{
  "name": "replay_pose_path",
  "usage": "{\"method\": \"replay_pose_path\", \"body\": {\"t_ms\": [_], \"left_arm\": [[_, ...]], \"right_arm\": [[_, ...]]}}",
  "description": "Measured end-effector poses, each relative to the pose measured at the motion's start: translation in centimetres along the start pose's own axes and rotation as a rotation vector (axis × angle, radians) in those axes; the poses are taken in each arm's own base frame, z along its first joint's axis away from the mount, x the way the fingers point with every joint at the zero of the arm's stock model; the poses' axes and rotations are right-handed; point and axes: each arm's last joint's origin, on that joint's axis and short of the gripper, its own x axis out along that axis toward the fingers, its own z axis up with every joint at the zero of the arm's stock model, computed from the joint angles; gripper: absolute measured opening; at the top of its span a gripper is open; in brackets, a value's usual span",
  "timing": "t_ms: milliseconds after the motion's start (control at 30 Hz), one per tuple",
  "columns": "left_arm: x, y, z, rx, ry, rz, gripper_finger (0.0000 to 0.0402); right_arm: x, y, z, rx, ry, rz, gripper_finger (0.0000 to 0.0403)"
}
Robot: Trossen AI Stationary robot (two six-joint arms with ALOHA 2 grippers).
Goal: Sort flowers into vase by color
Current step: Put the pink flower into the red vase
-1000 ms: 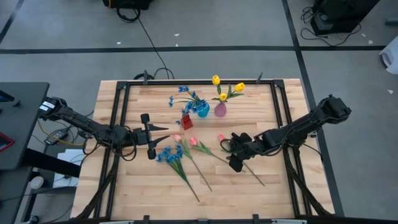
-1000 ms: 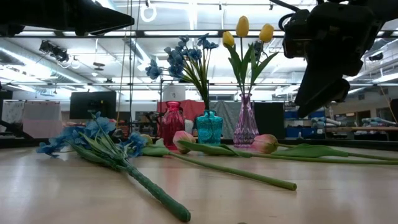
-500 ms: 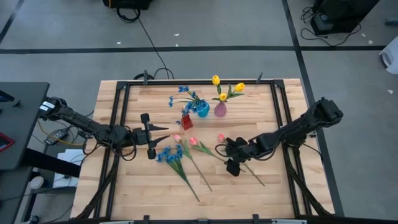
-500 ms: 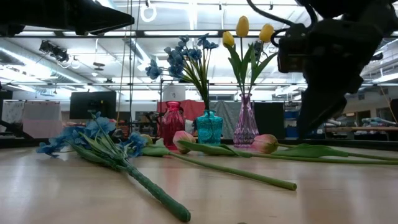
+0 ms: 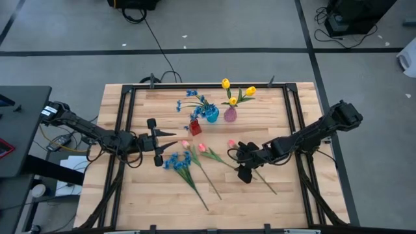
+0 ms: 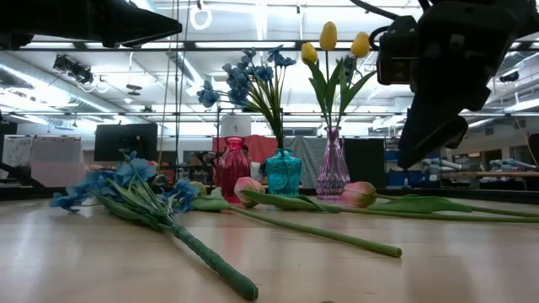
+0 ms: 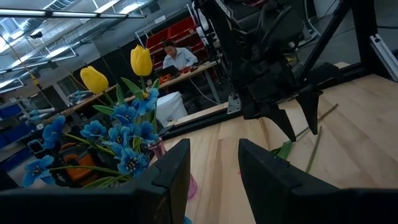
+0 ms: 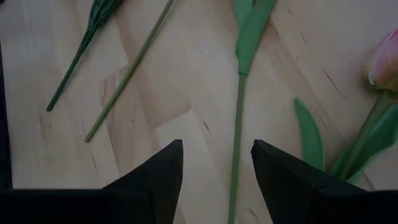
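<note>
Three pink tulips [image 5: 201, 147] lie on the table by their long green stems, next to a bunch of blue blossoms [image 5: 175, 161] [image 6: 126, 181]. Farther back stand a red vase [image 5: 194, 127], a teal vase [image 5: 211, 116] holding blue blossoms, and a pink glass vase [image 5: 230, 114] holding yellow tulips [image 6: 328, 35]. My right gripper [image 5: 242, 162] [image 8: 217, 155] hovers open above one tulip's stem [image 8: 236, 155], fingers pointing down and clear of it. My left gripper [image 5: 158, 140] [image 7: 214, 165] waits open at the table's left, pointing right.
The table's black frame rail [image 5: 123, 130] runs along its left, far and right edges. Bare wood lies near the front edge [image 5: 247, 208] and at the right [image 5: 273, 123]. A person sits at a desk in the room beyond [image 7: 177, 56].
My right gripper has shifted slightly toward the table's front over the tulip stems. It dipped lower half a second ago and has come back up a little. It stays open. The flowers have not moved.
</note>
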Motion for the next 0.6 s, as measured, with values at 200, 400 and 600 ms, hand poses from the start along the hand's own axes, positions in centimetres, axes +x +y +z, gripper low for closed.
{"method": "replay_pose_path", "body": {"t_ms": [200, 400, 600], "left_arm": [[0.00, 0.00, 0.00, 0.000, 0.000, 0.000, 0.0142], [0.00, 0.00, -0.01, 0.000, 0.000, 0.000, 0.0142], [0.00, 0.00, -0.01, 0.000, 0.000, 0.000, 0.0142]], "right_arm": [[0.00, -0.02, -0.02, 0.003, 0.002, -0.002, 0.0203], [0.00, -0.10, -0.09, 0.002, 0.010, -0.010, 0.0203], [0.00, -0.13, -0.12, 0.001, 0.013, -0.013, 0.0203]]}}
